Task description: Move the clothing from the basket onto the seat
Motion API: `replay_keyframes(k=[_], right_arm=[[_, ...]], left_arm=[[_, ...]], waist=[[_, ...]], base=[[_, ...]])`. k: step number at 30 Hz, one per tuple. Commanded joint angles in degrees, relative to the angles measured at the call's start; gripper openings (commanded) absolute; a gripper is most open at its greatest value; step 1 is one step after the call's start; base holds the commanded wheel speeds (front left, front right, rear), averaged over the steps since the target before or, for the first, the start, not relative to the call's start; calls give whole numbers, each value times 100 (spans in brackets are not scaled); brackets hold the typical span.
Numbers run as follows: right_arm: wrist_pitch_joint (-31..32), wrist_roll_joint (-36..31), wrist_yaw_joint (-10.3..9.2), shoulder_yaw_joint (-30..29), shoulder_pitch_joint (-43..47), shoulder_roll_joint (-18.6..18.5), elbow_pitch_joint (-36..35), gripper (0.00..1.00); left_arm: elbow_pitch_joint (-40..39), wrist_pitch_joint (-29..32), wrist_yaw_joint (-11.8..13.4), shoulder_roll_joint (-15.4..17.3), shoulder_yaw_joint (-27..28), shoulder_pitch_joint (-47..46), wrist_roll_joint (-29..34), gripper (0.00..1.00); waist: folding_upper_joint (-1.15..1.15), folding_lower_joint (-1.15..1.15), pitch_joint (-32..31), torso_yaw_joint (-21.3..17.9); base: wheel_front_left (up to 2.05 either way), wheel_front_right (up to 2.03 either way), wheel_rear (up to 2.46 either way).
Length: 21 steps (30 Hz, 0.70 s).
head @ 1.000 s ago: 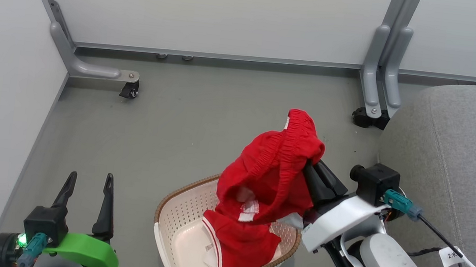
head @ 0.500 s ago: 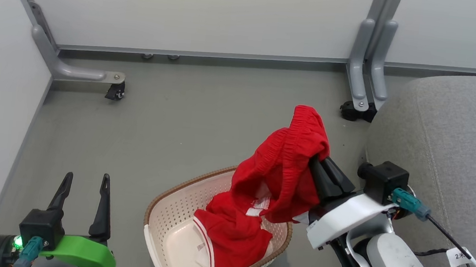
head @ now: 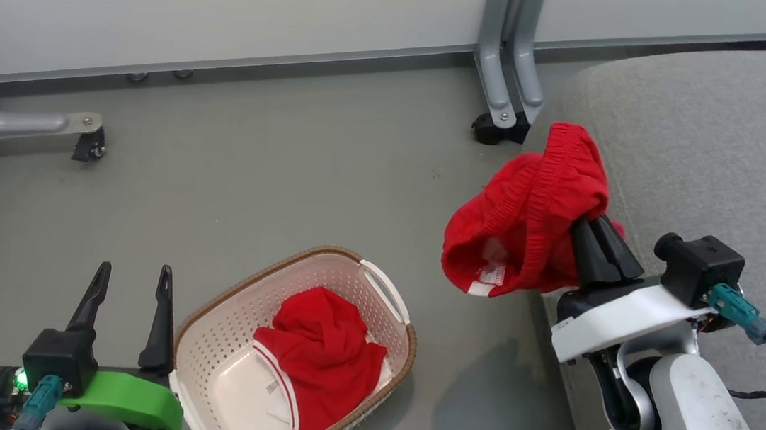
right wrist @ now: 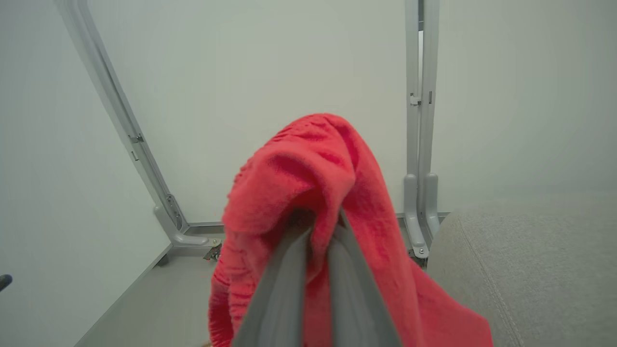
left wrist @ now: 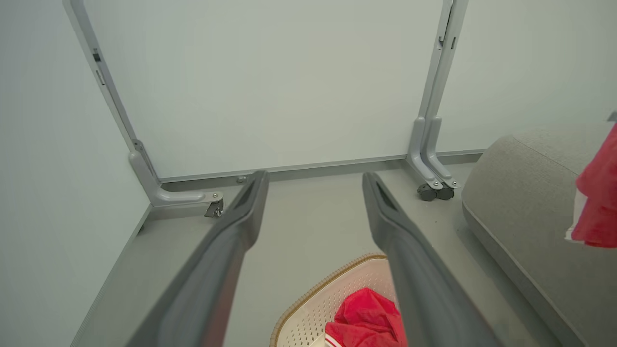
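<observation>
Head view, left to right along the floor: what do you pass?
Open left gripper with two dark fingers → cream perforated plastic basket with brown rim → bright-red ribbed garment pinched in the shut right gripper → grey fabric seat.

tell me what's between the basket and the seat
Bare grey floor, as the head view shows; the basket and the seat stand apart.

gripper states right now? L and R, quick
Left gripper: open, holding nothing, next to the basket.
Right gripper: shut on a red garment, held in the air at the edge of the seat.
</observation>
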Motion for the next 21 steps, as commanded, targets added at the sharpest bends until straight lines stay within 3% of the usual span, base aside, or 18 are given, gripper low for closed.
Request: replay_keyframes(k=[1, 12, 21], right_arm=[[-20, -50, 1, -90, 29, 7, -41, 0], [-274, -67, 1, -755, 40, 180, -46, 0], [-546, 21, 1, -1383, -539, 132, 221, 0]], left_arm=[[-28, -17, -28, 38, 24, -76, 36, 100], [-333, 68, -44, 243, 37, -318, 161, 100], [-822, 263, 6, 464, 38, -563, 303, 100]], waist=[[0, 0, 282, -472], [0, 0, 882, -1277], [0, 0, 1456, -1452]], base=[[0, 0, 0], [0, 0, 0], [0, 0, 0]])
